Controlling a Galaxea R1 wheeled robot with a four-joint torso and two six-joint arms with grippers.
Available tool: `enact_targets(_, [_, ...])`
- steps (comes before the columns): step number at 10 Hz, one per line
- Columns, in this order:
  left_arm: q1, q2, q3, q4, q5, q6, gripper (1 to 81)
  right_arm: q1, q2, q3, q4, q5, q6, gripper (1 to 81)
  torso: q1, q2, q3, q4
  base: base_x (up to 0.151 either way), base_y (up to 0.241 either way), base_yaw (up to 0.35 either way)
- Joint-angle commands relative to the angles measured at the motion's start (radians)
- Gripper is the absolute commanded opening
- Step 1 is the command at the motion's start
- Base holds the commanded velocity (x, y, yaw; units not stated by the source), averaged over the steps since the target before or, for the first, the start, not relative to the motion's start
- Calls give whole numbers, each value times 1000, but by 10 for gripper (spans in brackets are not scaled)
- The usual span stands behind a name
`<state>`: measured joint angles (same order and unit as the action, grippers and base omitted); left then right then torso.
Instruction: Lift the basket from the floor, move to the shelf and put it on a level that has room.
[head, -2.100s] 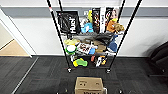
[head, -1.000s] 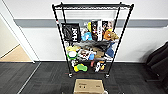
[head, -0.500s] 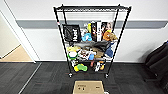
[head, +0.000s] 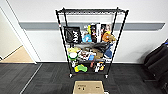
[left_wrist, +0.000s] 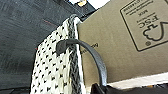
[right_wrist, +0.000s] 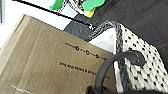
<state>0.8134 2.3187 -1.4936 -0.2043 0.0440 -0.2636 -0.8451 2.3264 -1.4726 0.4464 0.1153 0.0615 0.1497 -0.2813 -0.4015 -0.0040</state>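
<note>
The room has a white wall with a grey horizontal band (head: 140, 25), and at 9 o'clock an open doorway shows a tan floor (head: 18, 56). The dark grey carpet-tile floor (head: 50, 78) runs up to the wall. In the middle stands the tall black wire rack shelf (head: 60, 42) on small casters; its uppermost wire level (head: 91, 11) lies flat and bare, while the lower tiers are crowded with bags and boxes. At 3 o'clock a dark object leans by the wall; what it is cannot be told. At 6 o'clock in the head view, the brown cardboard box (head: 88, 87) shows; the wrist views show it lying inside the cream chunky-woven basket (left_wrist: 53, 70) with the dark braided rim. A black loop handle (left_wrist: 96, 57) stands up at each end. Whether either gripper is open or closed, I cannot tell.
</note>
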Motion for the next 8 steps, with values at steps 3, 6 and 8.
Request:
enact_targets(3, [-107,-10,69,-24,11,-9,10,97,-9,71,0,-55,-2,10,-99,151,9,0,0,0,0])
enact_targets(6, [-95,-11,65,-23,11,-8,10,91,-9,71,0,-55,-2,10,-98,147,10,0,0,0,0])
enact_targets(8, [-72,-18,64,-21,11,-6,10,80,-8,74,0,-46,-6,10,-108,162,10,0,0,0,0])
